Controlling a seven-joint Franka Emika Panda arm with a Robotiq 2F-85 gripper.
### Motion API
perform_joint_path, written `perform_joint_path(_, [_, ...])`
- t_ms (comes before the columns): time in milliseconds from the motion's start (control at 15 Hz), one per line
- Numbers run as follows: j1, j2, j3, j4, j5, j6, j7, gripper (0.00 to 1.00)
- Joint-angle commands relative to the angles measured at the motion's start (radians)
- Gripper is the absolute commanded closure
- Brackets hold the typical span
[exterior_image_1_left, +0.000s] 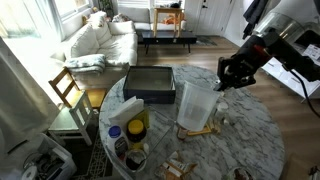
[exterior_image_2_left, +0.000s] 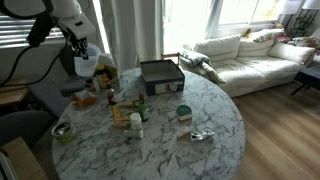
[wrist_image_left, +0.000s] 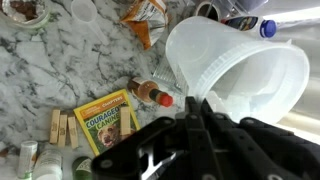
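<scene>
I have the gripper (wrist_image_left: 196, 118) closed on the pitcher (wrist_image_left: 238, 68). Its fingers (wrist_image_left: 176, 132) are pressed together on what looks like the handle or the rim at one side, though the wrist view does not show which. A side hold like this leaves the mouth open and lets me swing the body about.

In both exterior views the pitcher (exterior_image_1_left: 195, 105) hangs beside the gripper (exterior_image_1_left: 224, 80), over the table (exterior_image_1_left: 255, 135) near the edge on the arm's side. It seems to be lifted off the marble, but I cannot tell that for certain. In the wrist view its mouth is turned towards the camera, so it is tilted.

The pitcher is a tall, cloudy white plastic one, see-through enough to show light, and it looks empty.

Under it on the marble lie a yellow book (wrist_image_left: 105, 118) and a small red-capped bottle (wrist_image_left: 150, 94). A black tray (exterior_image_1_left: 150, 85) sits by the table's edge, apart from the pitcher.
</scene>
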Motion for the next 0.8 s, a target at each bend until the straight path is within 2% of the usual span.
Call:
perform_joint_path(0, [-0.041,-0.104,-0.030,-0.069,-0.038,-0.117,-0.176,0.99])
perform_joint_path(267, [-0.119,-0.138,-0.030,-0.107,-0.179,-0.253,-0.247,0.99])
perform_joint_path(467, [-0.186,-0.131,-0.002,-0.147,-0.295,-0.244,-0.200,0.99])
perform_joint_path(533, [-0.152,-0.111,-0.018,-0.102,-0.232,-0.253,-0.228,0.95])
perform_joint_path(733, [-0.178,-0.111,-0.015,-0.128,-0.272,-0.252,-0.224,0.95])
